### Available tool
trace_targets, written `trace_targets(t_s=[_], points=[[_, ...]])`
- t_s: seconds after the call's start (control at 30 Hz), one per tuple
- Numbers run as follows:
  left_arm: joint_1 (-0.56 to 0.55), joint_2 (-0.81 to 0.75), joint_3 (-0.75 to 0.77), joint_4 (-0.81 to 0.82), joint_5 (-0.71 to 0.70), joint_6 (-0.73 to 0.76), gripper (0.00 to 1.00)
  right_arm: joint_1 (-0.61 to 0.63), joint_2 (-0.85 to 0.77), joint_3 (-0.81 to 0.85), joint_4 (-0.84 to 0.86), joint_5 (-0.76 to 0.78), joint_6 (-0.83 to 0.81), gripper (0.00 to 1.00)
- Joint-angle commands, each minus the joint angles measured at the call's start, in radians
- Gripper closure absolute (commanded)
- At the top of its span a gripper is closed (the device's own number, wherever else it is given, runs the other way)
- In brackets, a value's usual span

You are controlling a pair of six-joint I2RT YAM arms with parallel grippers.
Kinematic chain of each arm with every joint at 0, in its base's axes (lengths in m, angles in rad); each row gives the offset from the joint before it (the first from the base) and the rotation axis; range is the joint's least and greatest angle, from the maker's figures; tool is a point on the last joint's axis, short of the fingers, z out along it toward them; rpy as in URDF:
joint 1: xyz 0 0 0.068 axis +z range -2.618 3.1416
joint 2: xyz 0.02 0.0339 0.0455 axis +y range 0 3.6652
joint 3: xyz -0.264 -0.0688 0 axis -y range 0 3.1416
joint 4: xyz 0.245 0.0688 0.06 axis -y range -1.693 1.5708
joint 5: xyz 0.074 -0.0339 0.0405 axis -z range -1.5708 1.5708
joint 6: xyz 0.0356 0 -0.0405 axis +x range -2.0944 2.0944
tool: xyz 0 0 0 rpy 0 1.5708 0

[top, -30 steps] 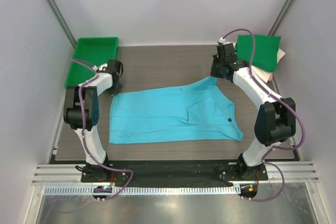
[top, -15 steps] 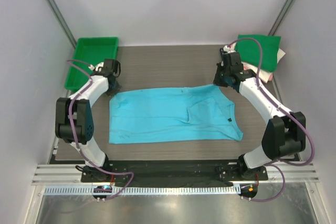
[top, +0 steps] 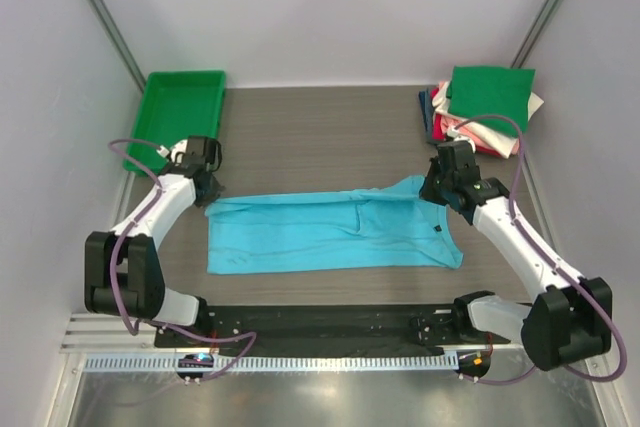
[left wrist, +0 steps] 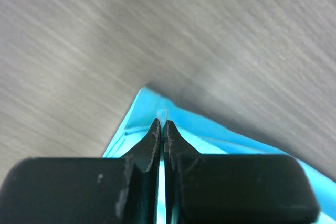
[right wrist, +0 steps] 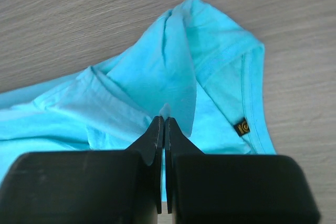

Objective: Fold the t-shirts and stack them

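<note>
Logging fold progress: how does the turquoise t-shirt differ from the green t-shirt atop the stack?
The turquoise t-shirt lies spread centrally, partly folded; the green t-shirt is a folded rectangle far right. The left gripper and right gripper pinch the turquoise t-shirt; the green t-shirt rests untouched. Both are plain cloth.

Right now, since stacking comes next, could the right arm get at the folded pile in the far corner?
Probably not yet: the right arm has its jaws shut on the blue shirt. The pile lies just beyond, nothing between.
</note>
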Motion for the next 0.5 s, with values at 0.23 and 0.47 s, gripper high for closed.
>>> trace_targets(t_s=[0.23, 0.47], points=[[-0.011, -0.198, -0.147, -0.051, 0.011, -0.056, 0.87, 0.006, -0.272, -0.224, -0.033, 0.103, 0.214, 0.99], [-0.009, -0.49, -0.208, -0.15, -0.047, -0.124, 0.27, 0.006, -0.347, -0.254, -0.11, 0.189, 0.322, 0.02]])
